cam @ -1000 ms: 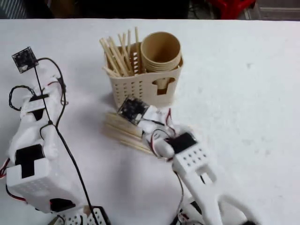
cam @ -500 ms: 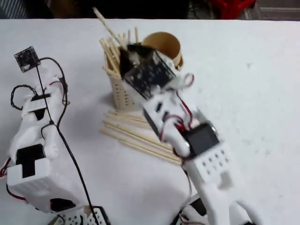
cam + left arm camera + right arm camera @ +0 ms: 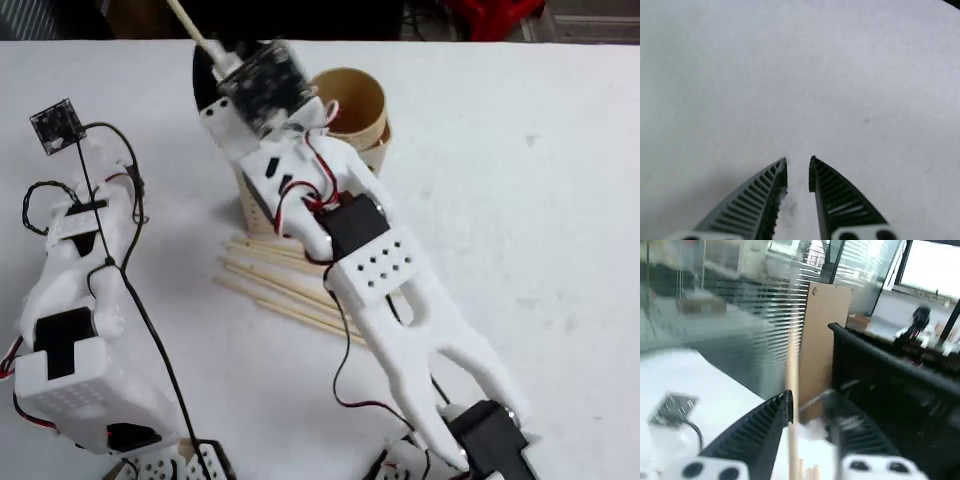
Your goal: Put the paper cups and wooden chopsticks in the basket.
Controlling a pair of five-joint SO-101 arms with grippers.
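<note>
Table [image 3: 540, 200]: white, all task items sit at its 12 o'clock half.

Right arm [image 3: 380, 280] stretches from 5 o'clock up across the basket. Left arm [image 3: 70, 300] is parked at 9 o'clock, well apart from everything.

Basket [image 3: 256, 208]: mostly under the right arm, one perforated wall shows. Cups [image 3: 358, 100] are already stacked in its 3 o'clock side. Can't see the 9 o'clock side.

Loose chopsticks [image 3: 280, 285]: a bundle flat on the table, just beside the basket at its 6 o'clock.

Held chopstick [image 3: 190, 28]: in the air above the basket's 9 o'clock side, free end pointing to 11 o'clock, past the table edge.

Right claw [image 3: 222, 68] is pinching that one stick. In the wrist view the stick [image 3: 791, 370] lies against one finger, so I'd call the hold off-centre. Left claw [image 3: 797, 165]: fingers a little apart, nothing between them, low over bare table.

Step in hand, as I read it, is dropping the stick in the basket. To do it well:
- swing the wrist so the stick goes near upright, lower end first
- aim at the side away from the cups, and don't clip the stack
- go low before release, since a stick dropped from height will likely bounce out
- back out straight up
</note>
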